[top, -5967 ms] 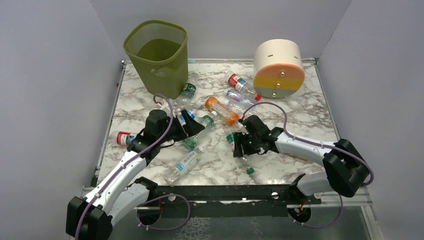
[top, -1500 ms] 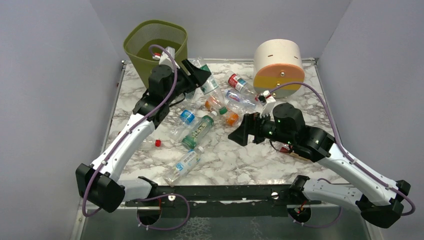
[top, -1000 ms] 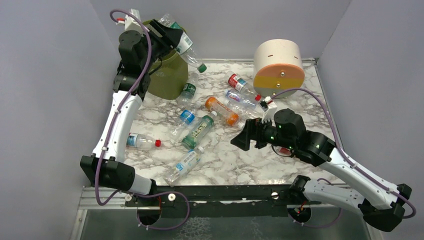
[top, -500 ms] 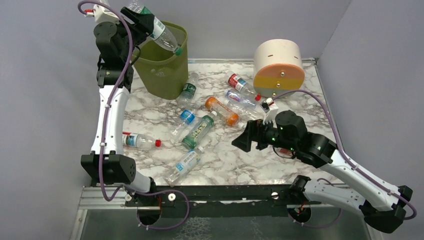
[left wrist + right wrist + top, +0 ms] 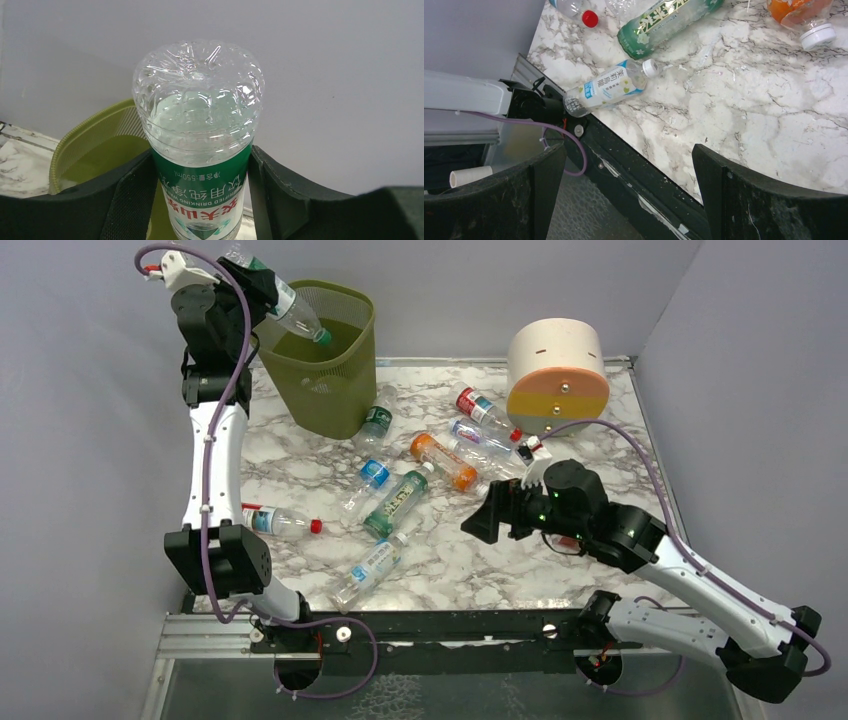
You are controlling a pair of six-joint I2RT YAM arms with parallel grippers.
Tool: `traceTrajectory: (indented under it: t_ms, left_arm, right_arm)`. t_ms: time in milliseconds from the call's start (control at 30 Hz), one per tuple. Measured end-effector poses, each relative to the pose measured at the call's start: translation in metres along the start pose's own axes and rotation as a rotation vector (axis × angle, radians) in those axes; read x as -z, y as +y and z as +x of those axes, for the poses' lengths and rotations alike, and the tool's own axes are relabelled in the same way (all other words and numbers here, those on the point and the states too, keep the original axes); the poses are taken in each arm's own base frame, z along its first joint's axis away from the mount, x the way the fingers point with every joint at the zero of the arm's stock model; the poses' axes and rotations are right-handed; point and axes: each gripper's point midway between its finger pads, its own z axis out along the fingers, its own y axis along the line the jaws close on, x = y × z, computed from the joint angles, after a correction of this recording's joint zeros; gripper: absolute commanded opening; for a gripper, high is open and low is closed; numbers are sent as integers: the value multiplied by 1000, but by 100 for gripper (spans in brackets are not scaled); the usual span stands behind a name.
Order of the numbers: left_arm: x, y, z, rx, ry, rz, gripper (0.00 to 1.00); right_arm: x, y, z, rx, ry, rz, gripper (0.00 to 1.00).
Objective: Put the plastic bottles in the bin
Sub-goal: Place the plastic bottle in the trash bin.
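Observation:
My left gripper (image 5: 262, 285) is raised at the far left, shut on a clear plastic bottle with a green label (image 5: 287, 304). The bottle tilts cap-down, and its green cap sits inside the mouth of the olive mesh bin (image 5: 335, 390). In the left wrist view the bottle (image 5: 200, 125) fills the gap between both pads, base toward the camera, above the bin rim (image 5: 85, 142). My right gripper (image 5: 480, 523) hovers open and empty over the table's middle. Several more bottles lie on the marble, among them an orange one (image 5: 443, 461) and a dark green one (image 5: 398, 502).
A cream cylinder with orange, yellow and grey bands (image 5: 557, 375) stands at the back right. In the right wrist view a white-labelled bottle (image 5: 606, 87) lies near the table's front edge, beside the black rail (image 5: 639, 185). A red-capped bottle (image 5: 275, 521) lies at the left.
The left arm has carried the green-labelled bottle further left and down, so its cap is now inside the bin's mouth. The right arm has barely shifted.

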Motion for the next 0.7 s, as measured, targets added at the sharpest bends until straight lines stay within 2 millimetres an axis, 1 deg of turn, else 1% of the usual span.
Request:
traceTrajectory:
  t_ms: [67,167,333,700]
  left_arm:
    - [-6,8,6,-6,7,-12,65]
    - [-13,22,21,-16,35,-37,64]
    - [-20,40,42,-29,76,-69,65]
    - [-23,63,69,-39,118,-99,65]
  right_arm:
    - [-2,-1,1,0,6,3,100]
    - [-3,-1,2,-1,12,6,100]
    - [-5,-2,3,-1,18,9,100]
    - [-9,-3,5,-3,31,16,100]
